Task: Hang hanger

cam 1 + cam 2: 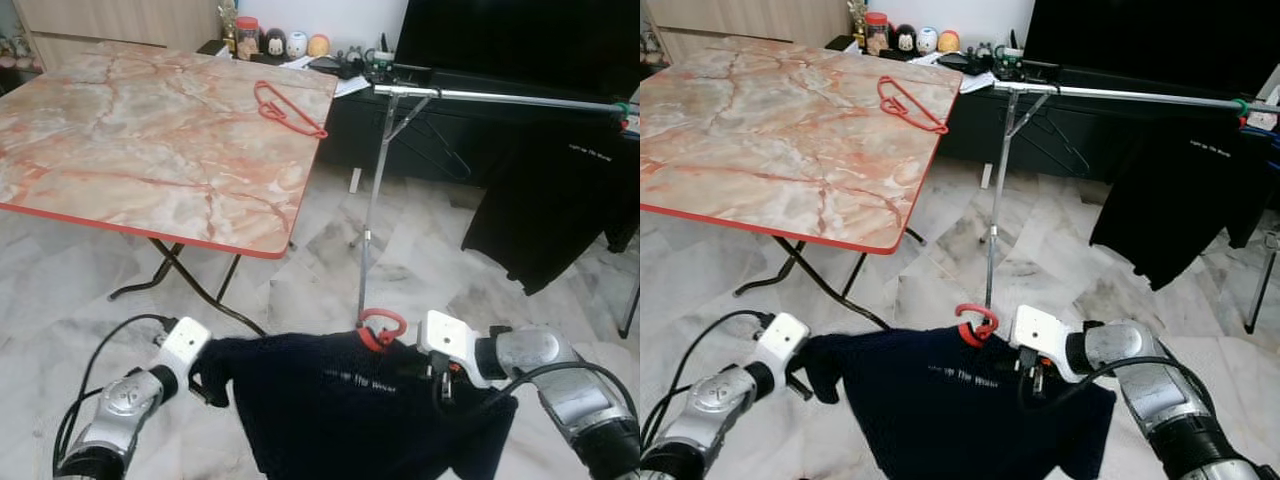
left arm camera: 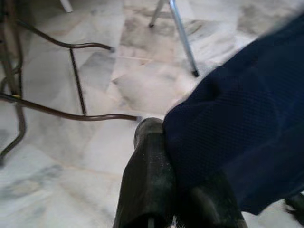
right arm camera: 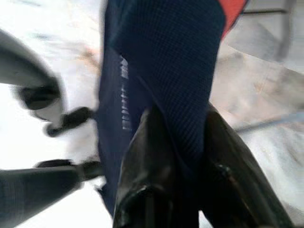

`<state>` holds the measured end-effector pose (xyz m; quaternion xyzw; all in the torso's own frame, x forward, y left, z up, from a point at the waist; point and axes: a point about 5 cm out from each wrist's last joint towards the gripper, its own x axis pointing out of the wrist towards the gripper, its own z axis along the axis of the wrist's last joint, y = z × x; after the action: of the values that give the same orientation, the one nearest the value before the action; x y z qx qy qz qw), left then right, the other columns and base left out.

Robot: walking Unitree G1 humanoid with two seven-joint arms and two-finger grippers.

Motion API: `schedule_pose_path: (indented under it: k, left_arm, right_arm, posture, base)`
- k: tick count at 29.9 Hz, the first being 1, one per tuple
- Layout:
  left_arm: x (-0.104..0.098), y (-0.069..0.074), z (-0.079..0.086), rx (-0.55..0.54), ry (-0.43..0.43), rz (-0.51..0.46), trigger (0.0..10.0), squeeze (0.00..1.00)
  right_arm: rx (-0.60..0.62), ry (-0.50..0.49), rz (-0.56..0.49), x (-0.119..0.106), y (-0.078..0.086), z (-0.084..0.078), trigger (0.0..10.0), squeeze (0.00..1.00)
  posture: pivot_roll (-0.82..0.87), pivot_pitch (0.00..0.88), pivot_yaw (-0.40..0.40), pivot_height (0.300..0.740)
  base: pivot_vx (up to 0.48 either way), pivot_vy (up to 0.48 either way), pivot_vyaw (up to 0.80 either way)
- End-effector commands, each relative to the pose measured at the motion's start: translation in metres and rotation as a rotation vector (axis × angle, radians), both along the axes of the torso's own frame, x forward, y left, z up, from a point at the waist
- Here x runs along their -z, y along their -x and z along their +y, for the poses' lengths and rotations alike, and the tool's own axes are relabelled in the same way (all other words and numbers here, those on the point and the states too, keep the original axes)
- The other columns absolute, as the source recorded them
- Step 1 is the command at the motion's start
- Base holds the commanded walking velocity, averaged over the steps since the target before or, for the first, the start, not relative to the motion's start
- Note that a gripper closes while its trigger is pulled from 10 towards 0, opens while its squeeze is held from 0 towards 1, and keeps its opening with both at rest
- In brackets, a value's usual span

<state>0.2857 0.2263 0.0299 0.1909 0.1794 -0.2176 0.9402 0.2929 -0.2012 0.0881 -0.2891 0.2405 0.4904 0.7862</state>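
Status: dark navy shirt on a red hanger is carried low in front of the robot, spread between both pincers.

1. Left pincer: closed on the shirt's left shoulder edge. Wrist view shows 1 black finger pressed against bunched fabric; grip is on cloth, w/ no hanger arm visible in it.
2. Right pincer: closed on the shirt's right shoulder. Wrist view shows both fingers w/ fabric pinched between them, a red bit of hanger just past the fingertips.
3. Hanger hook sits between the 2 pincers, closer to the right one, sticking up above the collar.
4. Target: metal rail of the clothes rack, well ahead of and above both pincers. A black shirt already hangs at its far right end.
5. Spare red hanger lies on the marble table, ahead of the left pincer. Not needed here.

Handling, est.: load is light. Fabric is soft and slack, so it sags and can slip through a cloth-only grip. Hanger is stiff and likely plastic. Best hold is probably on the hanger shoulders through the cloth, keeping the hook upright and free to catch the rail.
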Motion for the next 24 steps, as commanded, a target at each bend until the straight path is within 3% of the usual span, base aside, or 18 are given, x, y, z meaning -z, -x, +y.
schedule_pose_path:
  k: [1,7,9,12,15,17,23,24]
  left_arm:
    - [-0.002,-0.003,0.008,-0.062,-0.031,-0.028,0.0,0.00]
    - [-0.006,-0.008,0.019,-0.189,-0.081,-0.075,0.0,0.00]
    - [-0.007,-0.010,0.028,-0.299,-0.125,-0.081,0.0,0.00]
    - [-0.005,-0.010,0.035,-0.393,-0.140,-0.062,0.0,0.00]
    - [-0.002,-0.009,0.036,-0.420,-0.148,-0.042,0.0,0.00]
    - [0.002,-0.009,0.037,-0.487,-0.143,-0.010,0.0,0.00]
    - [0.016,-0.005,0.027,-0.450,-0.159,0.124,0.0,0.00]
    - [0.022,-0.002,0.019,-0.377,-0.175,0.181,0.0,0.00]
  right_arm:
    - [0.069,0.046,-0.074,-0.008,-0.011,-0.008,10.0,0.00]
    - [0.167,0.102,-0.128,-0.005,-0.021,-0.015,10.0,0.00]
    - [0.241,0.110,-0.166,-0.005,-0.027,-0.016,10.0,0.00]
    - [0.322,0.114,-0.218,-0.007,-0.034,-0.019,10.0,0.00]
    - [0.397,0.107,-0.255,-0.009,-0.040,-0.021,10.0,0.00]
    - [0.499,0.083,-0.296,-0.013,-0.048,-0.024,10.0,0.00]
    - [0.592,0.020,-0.363,-0.023,-0.056,-0.024,10.0,0.00]
    - [0.617,-0.007,-0.390,-0.028,-0.059,-0.024,10.0,0.00]
  posture:
    - [-0.02,0.000,-0.051,0.740]
    - [-0.02,0.000,-0.053,0.740]
    - [-0.02,0.000,-0.054,0.740]
    - [-0.01,0.000,-0.054,0.740]
    - [-0.01,0.000,-0.054,0.740]
    - [-0.01,0.000,-0.054,0.740]
    - [-0.01,0.000,-0.053,0.740]
    - [-0.01,0.000,-0.053,0.740]
  base:
    - [0.000,0.000,0.00]
    - [0.000,0.000,0.00]
    - [0.000,0.000,0.00]
    - [0.000,0.000,0.00]
    - [0.000,0.000,0.00]
    - [0.000,0.000,0.00]
    - [0.000,0.000,0.00]
    - [0.000,0.000,0.00]
